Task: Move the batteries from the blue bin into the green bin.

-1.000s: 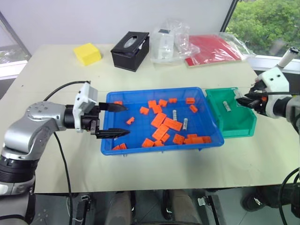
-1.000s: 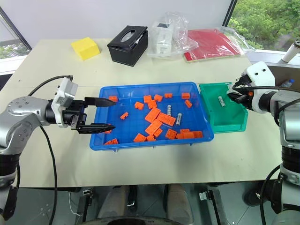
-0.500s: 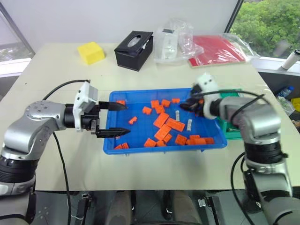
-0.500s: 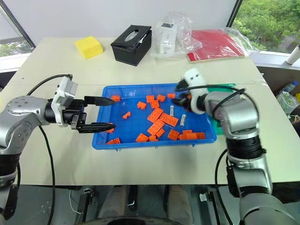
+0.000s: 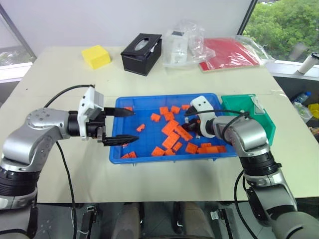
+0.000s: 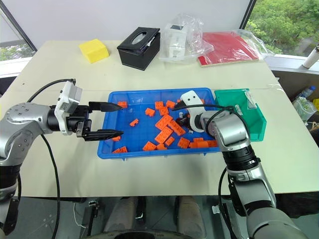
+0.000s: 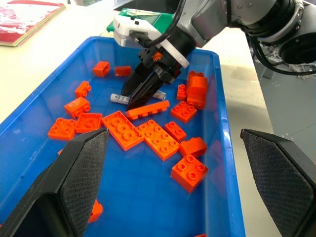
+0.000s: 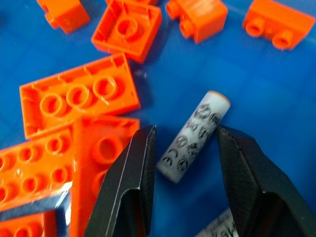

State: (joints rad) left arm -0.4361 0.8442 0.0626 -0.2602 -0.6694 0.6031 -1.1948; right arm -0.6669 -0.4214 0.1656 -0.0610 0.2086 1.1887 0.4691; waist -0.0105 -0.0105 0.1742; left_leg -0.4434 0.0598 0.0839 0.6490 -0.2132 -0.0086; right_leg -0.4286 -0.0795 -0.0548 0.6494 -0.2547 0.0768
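On the surface point(image 5: 60, 69), the blue bin point(image 5: 149, 155) sits beside the green bin point(image 5: 266, 122). The right hand point(image 8: 185, 163), fingers apart, straddles a battery point(image 8: 195, 143) lying among orange blocks point(image 8: 79, 101); it should close squarely across the cylinder, clear of them. A second ago it was over the green bin. The left hand point(image 5: 122, 127) waits, fingers apart, at the blue bin's far end.

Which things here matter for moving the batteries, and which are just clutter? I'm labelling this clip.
Part of the job:
- battery between the right gripper's open fingers
- blue bin
- green bin

Just lying about:
- orange blocks in the blue bin
- yellow block
- black box
- clear plastic bags
- red folder
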